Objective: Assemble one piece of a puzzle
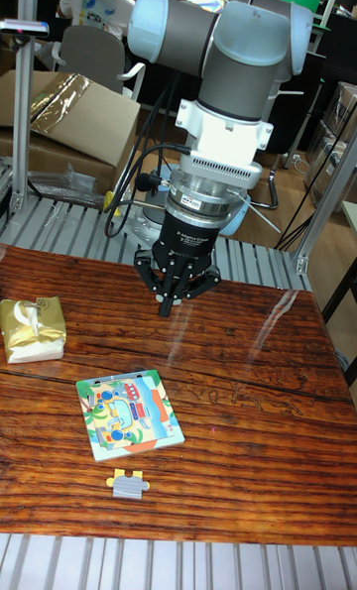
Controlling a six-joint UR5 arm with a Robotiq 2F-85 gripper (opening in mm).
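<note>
A colourful puzzle board (pixel 129 413) lies flat on the wooden table (pixel 248 421), left of centre. A loose puzzle piece (pixel 128 484), grey and yellow, rests just in front of the board near the table's front edge. My gripper (pixel 167 303) hangs above the table's back part, well behind and a little to the right of the board. Its fingers come together at the tips and hold nothing.
A gold-wrapped packet (pixel 32 328) sits at the table's left edge. Behind the table run metal rails (pixel 69 223), with cardboard boxes (pixel 74 119) and a seated person (pixel 97 0) further back.
</note>
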